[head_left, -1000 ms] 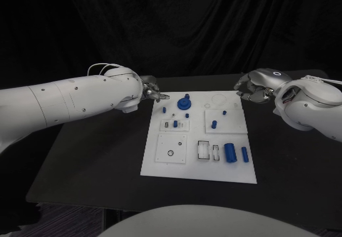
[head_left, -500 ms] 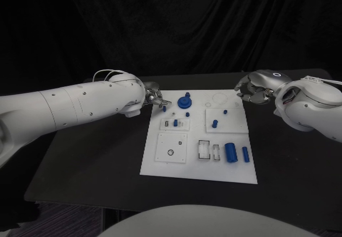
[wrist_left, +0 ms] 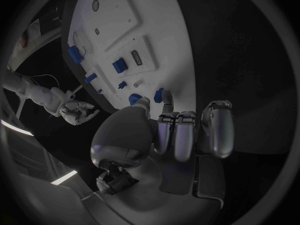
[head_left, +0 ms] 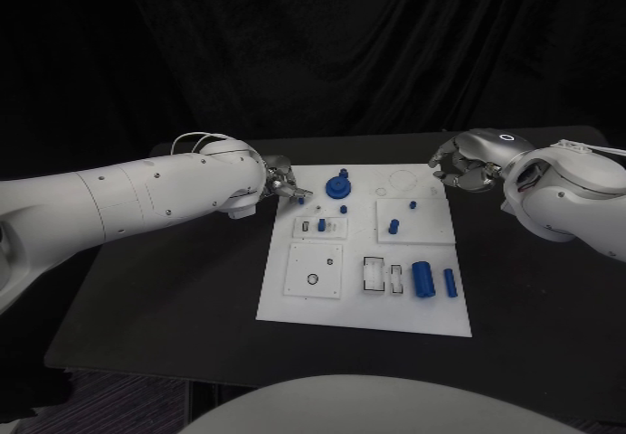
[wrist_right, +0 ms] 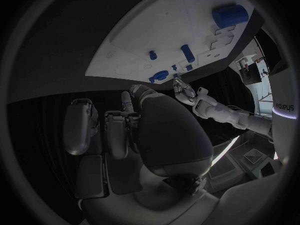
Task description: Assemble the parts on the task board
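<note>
The flat white task board [head_left: 392, 312] lies mid-tabletop [head_left: 170, 298], dotted with small blue parts: a round knobbed piece [head_left: 338, 189] near its far edge, a stubby cylinder [head_left: 422, 278] nearer. The left hand [head_left: 283, 184] pinches a small blue peg [wrist_left: 160, 94] at the board's far-left corner. The right hand [head_left: 462, 170] hovers off the far-right corner, fingers curled in, holding nothing.

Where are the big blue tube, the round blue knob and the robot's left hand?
big blue tube [head_left: 422, 278]: head view, middle of its side.
round blue knob [head_left: 339, 189]: head view, its round top.
left hand [head_left: 283, 185]: head view, the silver fingers.
</note>
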